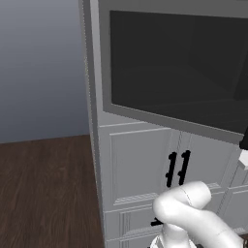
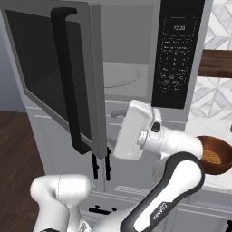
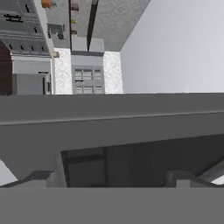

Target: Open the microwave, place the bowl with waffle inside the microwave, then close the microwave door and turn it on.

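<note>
White arm (image 2: 149, 136) bent at elbow, wrist raised, fingers hidden.

The left base view looks from above on the left, very close, down at the open microwave door (image 1: 174, 72). The right base view sees the same door (image 2: 54, 72) from the right. The hand view sits right against its grey frame (image 3: 109, 113).

Flat, even rendered light throughout, with no clear source and no hard cast shadows. Dark glass of the microwave door (image 1: 179, 68) dull, carrying only faint grey reflections, no glare. Cavity of the microwave (image 2: 127, 68) softly lit in pale grey. Soft sheen along the white arm (image 2: 176, 145). Sharp in both base views; coarser and slightly blurred in the hand view. No edge distortion seen.
</note>
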Robot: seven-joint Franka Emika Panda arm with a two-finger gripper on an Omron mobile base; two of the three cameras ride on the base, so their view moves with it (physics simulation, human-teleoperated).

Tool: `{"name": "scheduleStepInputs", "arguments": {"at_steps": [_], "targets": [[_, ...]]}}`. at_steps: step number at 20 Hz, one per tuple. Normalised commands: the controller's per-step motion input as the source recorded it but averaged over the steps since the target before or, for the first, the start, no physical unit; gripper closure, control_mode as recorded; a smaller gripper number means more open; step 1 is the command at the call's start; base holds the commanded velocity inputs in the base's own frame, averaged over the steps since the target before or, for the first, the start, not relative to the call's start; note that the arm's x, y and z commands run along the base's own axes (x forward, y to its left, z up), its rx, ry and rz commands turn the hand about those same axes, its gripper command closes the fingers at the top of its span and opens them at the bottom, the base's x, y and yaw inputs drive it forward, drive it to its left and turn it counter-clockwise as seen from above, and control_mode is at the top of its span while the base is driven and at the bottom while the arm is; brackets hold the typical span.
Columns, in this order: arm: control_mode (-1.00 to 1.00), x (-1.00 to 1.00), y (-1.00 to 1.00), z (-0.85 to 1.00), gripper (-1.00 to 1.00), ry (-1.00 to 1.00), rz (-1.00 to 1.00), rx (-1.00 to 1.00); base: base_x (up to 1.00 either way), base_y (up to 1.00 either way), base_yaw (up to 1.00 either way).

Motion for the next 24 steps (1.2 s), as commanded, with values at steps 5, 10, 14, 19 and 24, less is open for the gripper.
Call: {"name": "scheduleStepInputs", "arguments": {"at_steps": [5,10,14,19,24], "targets": [[-1.0,-0.89,0.73,0.46,-1.0,-0.07,0.33,-0.09,0.0,0.0,0.0],[-1.0,-1.0,0.76,0.55,-1.0,-0.12,0.33,-0.06,0.0,0.0,0.0],[-1.0,-0.74,1.0,0.21,-1.0,-0.11,0.13,-0.19,0.0,0.0,0.0],[-1.0,0.0,1.0,-0.04,-1.0,0.0,0.0,-0.36,0.0,0.0,0.0],[-1.0,0.43,1.0,-0.09,-1.0,0.0,-0.09,-0.41,0.0,0.0,0.0]]}}
